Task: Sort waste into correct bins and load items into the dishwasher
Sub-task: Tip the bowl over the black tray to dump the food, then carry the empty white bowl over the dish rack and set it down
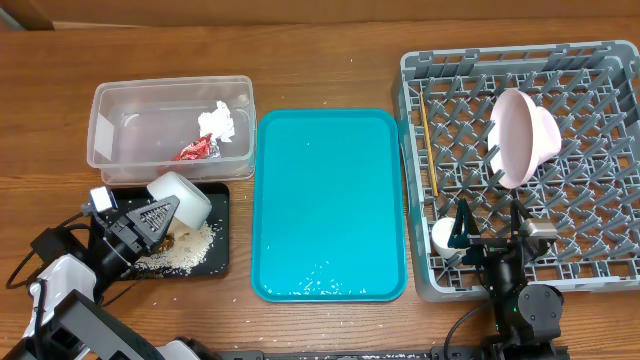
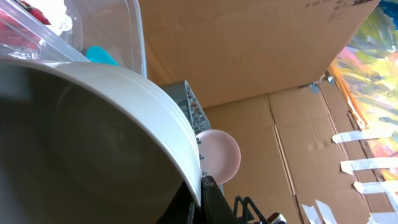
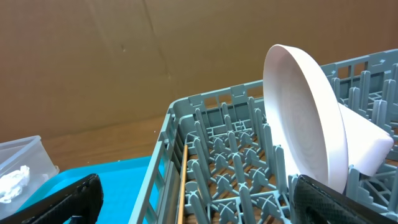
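My left gripper point(image 1: 165, 212) is shut on the rim of the small white bowl point(image 1: 182, 197) and holds it tilted over the black tray point(image 1: 222, 262). The bowl fills the left wrist view point(image 2: 93, 137), its rim pinched between the fingers point(image 2: 202, 186). Loose rice and brown scraps point(image 1: 188, 250) lie in the black tray. The red wrapper point(image 1: 196, 150) and white napkin point(image 1: 218, 122) lie in the clear tub point(image 1: 120, 100). The pink-lined bowl point(image 1: 520, 135) stands on edge in the grey dish rack point(image 1: 600, 250). Chopsticks point(image 1: 428, 145) lie along the rack's left side. My right gripper point(image 1: 487, 222) is open and empty over the rack's front edge. The large plate is on edge in the rack.
A large teal tray point(image 1: 330, 200) with a few rice grains lies between the bins and the rack. A small white round thing point(image 1: 443, 235) sits at the rack's front left corner. Brown cardboard walls stand behind the table.
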Robot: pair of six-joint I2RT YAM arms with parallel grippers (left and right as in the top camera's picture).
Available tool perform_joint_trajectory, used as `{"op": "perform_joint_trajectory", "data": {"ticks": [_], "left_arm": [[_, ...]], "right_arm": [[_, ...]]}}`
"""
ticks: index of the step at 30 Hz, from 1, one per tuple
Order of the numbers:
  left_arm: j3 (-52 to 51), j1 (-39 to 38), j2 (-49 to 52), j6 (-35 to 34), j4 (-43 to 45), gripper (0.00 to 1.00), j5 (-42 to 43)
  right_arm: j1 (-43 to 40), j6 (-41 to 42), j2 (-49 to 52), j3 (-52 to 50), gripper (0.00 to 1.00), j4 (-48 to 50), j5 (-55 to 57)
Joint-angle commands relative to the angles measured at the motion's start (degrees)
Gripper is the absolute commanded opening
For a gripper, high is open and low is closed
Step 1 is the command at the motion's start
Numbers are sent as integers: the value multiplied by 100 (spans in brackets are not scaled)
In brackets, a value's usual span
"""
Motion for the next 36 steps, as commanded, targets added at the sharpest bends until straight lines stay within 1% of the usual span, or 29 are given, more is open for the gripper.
{"op": "perform_joint_trajectory", "data": {"ticks": [1,4,5,7,9,11,12,15,17,18,19,21,24,26,29,31,36], "left_arm": [[-20,31,35,256,4,4,-26],[-20,-11,35,94,-101,4,-726],[-20,-72,35,153,-262,4,-778],[-15,-317,4,610,-601,4,-811],[11,-719,-44,813,-785,4,-839],[74,-1250,-111,807,-791,4,-839],[164,-1641,-144,789,-789,4,-839],[492,-2590,-146,424,-568,4,-876],[796,-3305,-146,-494,83,4,-1266],[944,-3672,-146,-1158,616,4,-1547],[1161,-4306,-144,-2483,1823,4,-2105],[1349,-4951,-131,-3700,3152,4,-2599],[1615,-5823,7,-5090,4913,4,-3292],[1867,-6382,240,-5687,5781,4,-3770],[2382,-7049,798,-6118,6330,4,-4347],[2789,-7385,1283,-6299,6585,4,-4481],[3958,-8000,2719,-6996,7346,4,-4393]], "right_arm": [[-15,2,-61,-59,100,33,26],[-15,2,-61,-59,100,31,26],[-15,2,-61,-59,100,31,26],[-15,2,-61,-59,100,31,26],[-15,2,-61,-59,100,33,26],[-15,2,-61,-59,100,33,26],[-15,2,-61,-59,100,31,26],[-15,2,-61,-59,100,31,26],[-15,2,-61,-59,100,33,26],[-15,2,-61,-59,100,31,26],[-15,2,-61,-59,100,31,26],[-15,2,-61,-59,100,31,26],[-15,2,-61,-59,100,31,26],[-15,2,-61,-59,100,31,26],[-15,2,-61,-59,100,31,26],[-15,2,-61,-59,100,31,26],[-15,2,-61,-59,100,31,26]]}}
